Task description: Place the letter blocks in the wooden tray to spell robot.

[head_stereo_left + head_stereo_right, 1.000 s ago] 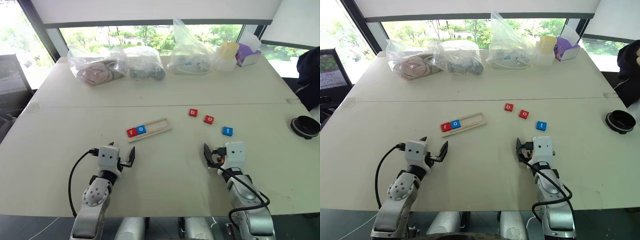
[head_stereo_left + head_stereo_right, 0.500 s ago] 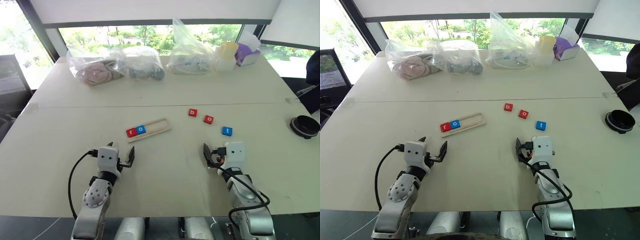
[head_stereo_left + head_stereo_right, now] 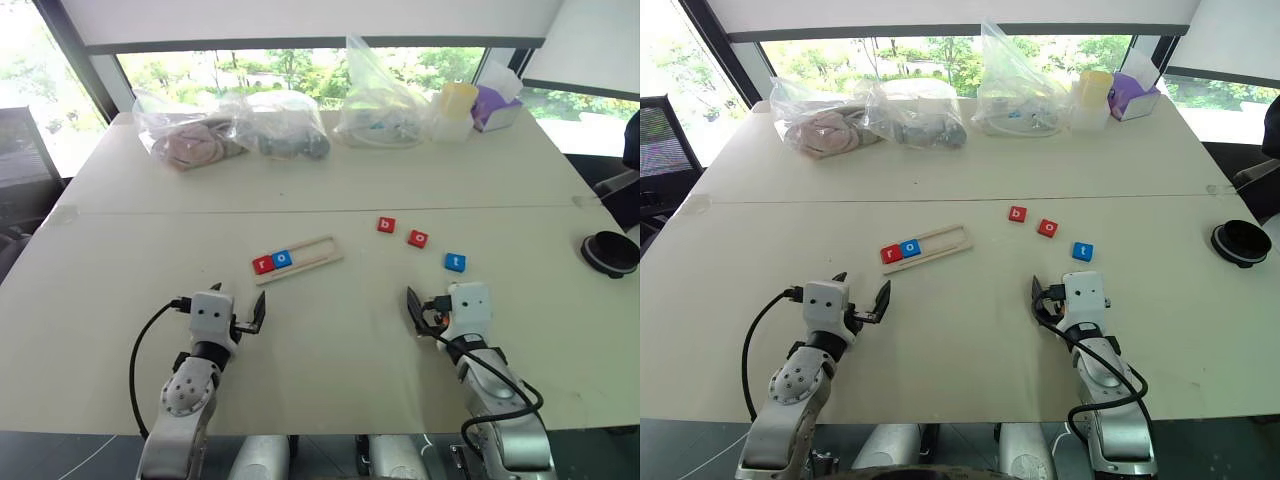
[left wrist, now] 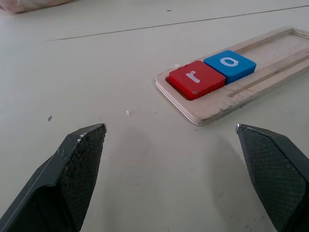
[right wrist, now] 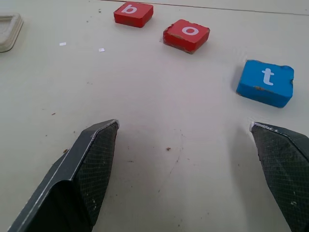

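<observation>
The wooden tray (image 3: 318,250) lies mid-table, holding a red r block (image 3: 263,265) and a blue o block (image 3: 282,259) at its left end. Loose on the table to its right are a red b block (image 3: 386,225), a red o block (image 3: 417,238) and a blue t block (image 3: 454,262). My left gripper (image 3: 238,318) is open, nearer than the tray's left end, with nothing between its fingers. My right gripper (image 3: 430,308) is open and empty, just short of the blue t. The right wrist view shows the b (image 5: 133,14), o (image 5: 187,34) and t (image 5: 265,82) ahead.
Several clear plastic bags (image 3: 235,130) with contents line the far side, with a yellow cup (image 3: 456,103) and a purple tissue box (image 3: 495,105). A black round object (image 3: 609,254) sits at the right edge. A seam crosses the table behind the blocks.
</observation>
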Robot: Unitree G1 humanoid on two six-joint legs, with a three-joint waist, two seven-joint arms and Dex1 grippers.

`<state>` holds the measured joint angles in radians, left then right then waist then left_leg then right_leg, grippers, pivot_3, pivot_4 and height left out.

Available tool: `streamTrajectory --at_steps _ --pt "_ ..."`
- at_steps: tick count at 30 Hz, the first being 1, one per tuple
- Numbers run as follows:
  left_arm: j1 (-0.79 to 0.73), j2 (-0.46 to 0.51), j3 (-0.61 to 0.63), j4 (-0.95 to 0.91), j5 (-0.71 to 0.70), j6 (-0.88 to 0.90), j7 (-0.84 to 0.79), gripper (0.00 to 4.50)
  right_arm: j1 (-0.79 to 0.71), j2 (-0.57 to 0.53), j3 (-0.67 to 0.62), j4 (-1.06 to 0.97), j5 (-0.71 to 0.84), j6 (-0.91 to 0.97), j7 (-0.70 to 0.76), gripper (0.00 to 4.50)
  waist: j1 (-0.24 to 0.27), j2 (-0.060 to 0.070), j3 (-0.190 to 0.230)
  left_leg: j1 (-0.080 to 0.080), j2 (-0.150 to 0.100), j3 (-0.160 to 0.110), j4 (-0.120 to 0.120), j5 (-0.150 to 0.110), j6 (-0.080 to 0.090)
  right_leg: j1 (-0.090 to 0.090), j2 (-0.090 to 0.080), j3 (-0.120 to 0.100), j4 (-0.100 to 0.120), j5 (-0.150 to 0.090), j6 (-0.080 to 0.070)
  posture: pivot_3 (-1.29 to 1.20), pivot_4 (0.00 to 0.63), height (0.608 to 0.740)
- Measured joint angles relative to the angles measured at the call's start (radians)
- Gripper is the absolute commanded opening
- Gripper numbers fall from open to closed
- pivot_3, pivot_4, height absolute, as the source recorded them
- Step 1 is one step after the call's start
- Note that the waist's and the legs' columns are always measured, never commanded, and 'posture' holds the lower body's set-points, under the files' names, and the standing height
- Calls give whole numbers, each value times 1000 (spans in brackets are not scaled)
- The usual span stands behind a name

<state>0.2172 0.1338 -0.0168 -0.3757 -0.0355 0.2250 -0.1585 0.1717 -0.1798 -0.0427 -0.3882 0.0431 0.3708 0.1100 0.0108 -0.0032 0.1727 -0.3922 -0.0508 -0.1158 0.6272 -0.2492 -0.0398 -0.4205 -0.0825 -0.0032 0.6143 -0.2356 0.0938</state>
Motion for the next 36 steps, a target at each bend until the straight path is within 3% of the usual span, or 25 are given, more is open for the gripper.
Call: streamTrajectory --at_steps 8,12,15,25,36 --pt "-147 206 88 -26 -160 95 -214 4500 -22 -185 3 -2 52 8 214 4417 -1 0 3 0 0 1 1 0 0 0 0 0 0 0 0 0 150 740" --pt "-312 434 160 126 -307 141 -480 4500 -88 -353 -8 -36 195 130 429 4417 -5 1 9 0 -2 2 2 0 1 -1 2 -1 3 1 -1 0 150 740" --pt "-400 537 183 261 -359 138 -655 4500 -152 -462 -30 -66 289 197 556 4417 -7 1 9 0 -2 3 1 0 1 0 1 -1 2 1 -1 0 150 740" --pt "-691 629 29 758 -299 -9 -1084 4500 -293 -710 -46 -121 453 320 815 4417 2 -6 16 -3 -2 4 2 -1 3 -1 0 -1 0 3 -3 0 150 740" --pt "-912 520 -81 1142 -152 -264 -1220 4500 -327 -752 -41 -196 493 357 845 4417 -1 -9 17 -5 -3 4 3 -1 3 -4 0 -1 0 8 4 0 150 740"
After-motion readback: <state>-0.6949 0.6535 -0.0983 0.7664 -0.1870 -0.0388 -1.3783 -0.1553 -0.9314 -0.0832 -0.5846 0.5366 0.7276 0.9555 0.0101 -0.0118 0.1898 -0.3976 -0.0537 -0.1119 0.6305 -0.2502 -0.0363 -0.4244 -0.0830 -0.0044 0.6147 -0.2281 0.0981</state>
